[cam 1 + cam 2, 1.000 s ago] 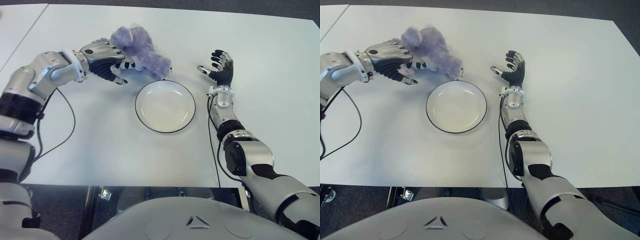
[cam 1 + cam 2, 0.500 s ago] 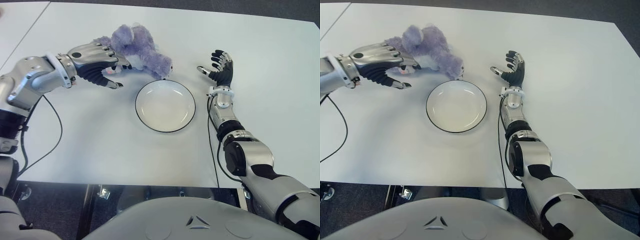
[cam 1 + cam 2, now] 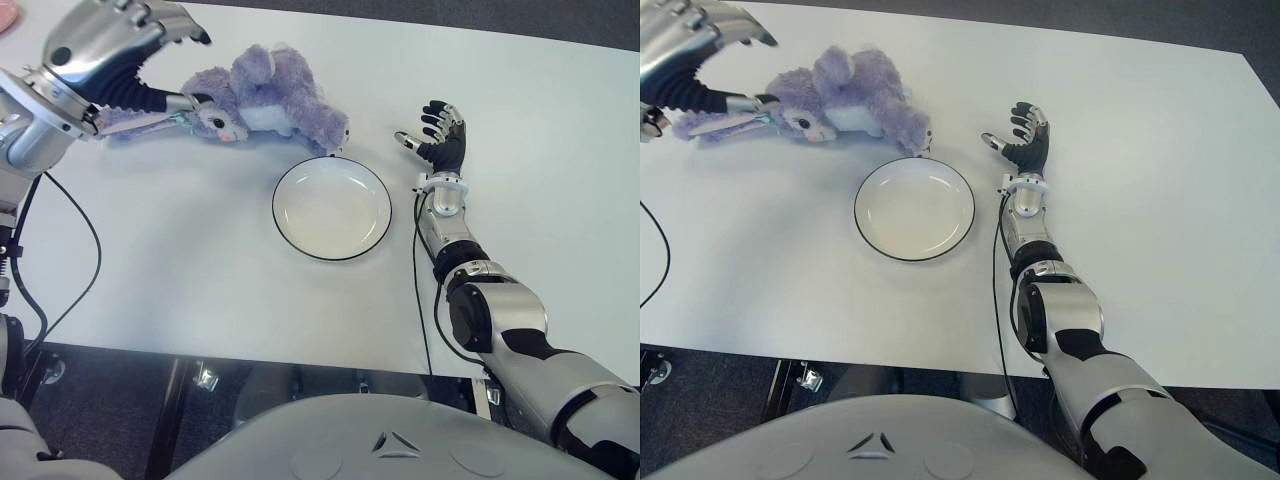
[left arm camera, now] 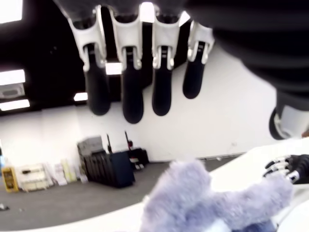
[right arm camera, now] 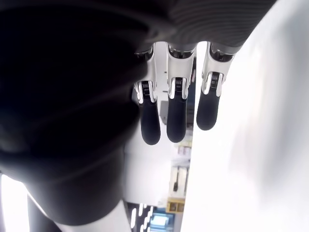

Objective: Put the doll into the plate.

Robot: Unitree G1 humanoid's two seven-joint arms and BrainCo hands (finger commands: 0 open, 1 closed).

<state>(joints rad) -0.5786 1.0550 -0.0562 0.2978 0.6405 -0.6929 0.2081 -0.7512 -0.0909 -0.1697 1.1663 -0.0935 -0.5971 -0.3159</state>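
The purple plush doll point(image 3: 262, 98) was seen lying on the white desk point(image 3: 200, 260), just behind the rim of the empty, black-edged plate point(image 3: 331, 209) and outside it. The left robot hand point(image 3: 110, 55) was raised at the doll's far-left end, its fingers point(image 4: 130, 92) extended and nothing gripped. The right robot hand point(image 3: 438, 138) was shown to the right of the plate, fingers spread and empty.

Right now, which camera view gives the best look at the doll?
The left eye view: the whole purple doll shows, lying on the table beside the plate. The right eye view shows much the same. The left wrist view catches only part of its fur below the open left hand. The right wrist view shows none.
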